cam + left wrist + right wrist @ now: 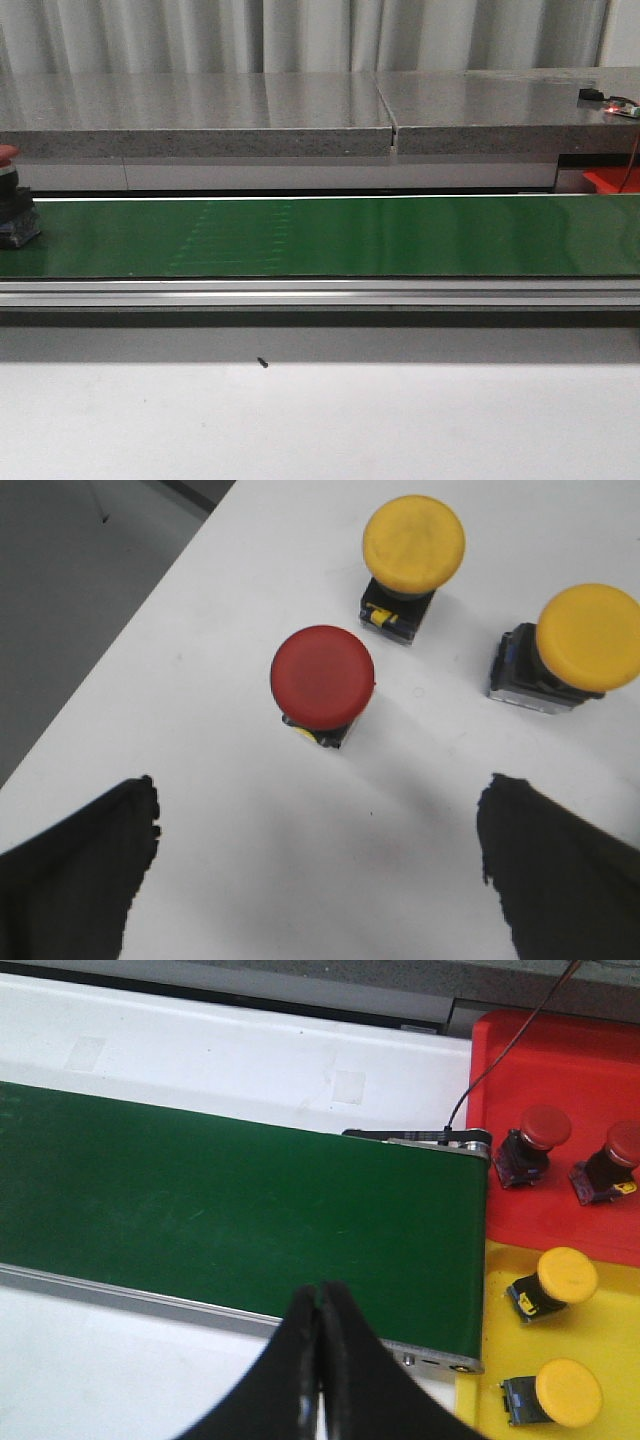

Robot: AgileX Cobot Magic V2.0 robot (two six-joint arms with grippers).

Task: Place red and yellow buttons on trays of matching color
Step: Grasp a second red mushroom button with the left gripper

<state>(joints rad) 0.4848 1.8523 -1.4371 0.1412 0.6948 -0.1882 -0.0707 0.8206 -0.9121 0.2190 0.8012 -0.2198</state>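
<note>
In the left wrist view a red button (322, 677) and two yellow buttons (413, 544) (590, 637) stand upright on a white table. My left gripper (320, 855) hangs open above the table, just short of the red button, holding nothing. My right gripper (321, 1305) is shut and empty over the near edge of the green belt (230, 1210). Beside the belt's end lie a red tray (560, 1060) with two red buttons (530, 1140) (612, 1160) and a yellow tray (610, 1320) with two yellow buttons (556, 1280) (560, 1392). Another red button (12, 205) rides the belt's far left end in the front view.
The green conveyor belt (330, 235) runs across the front view, with a metal rail (320, 292) along its near side. Behind it is a grey stone ledge (300, 115). A corner of the red tray (612, 180) shows at the right. The white table's edge (110, 660) drops off near the buttons.
</note>
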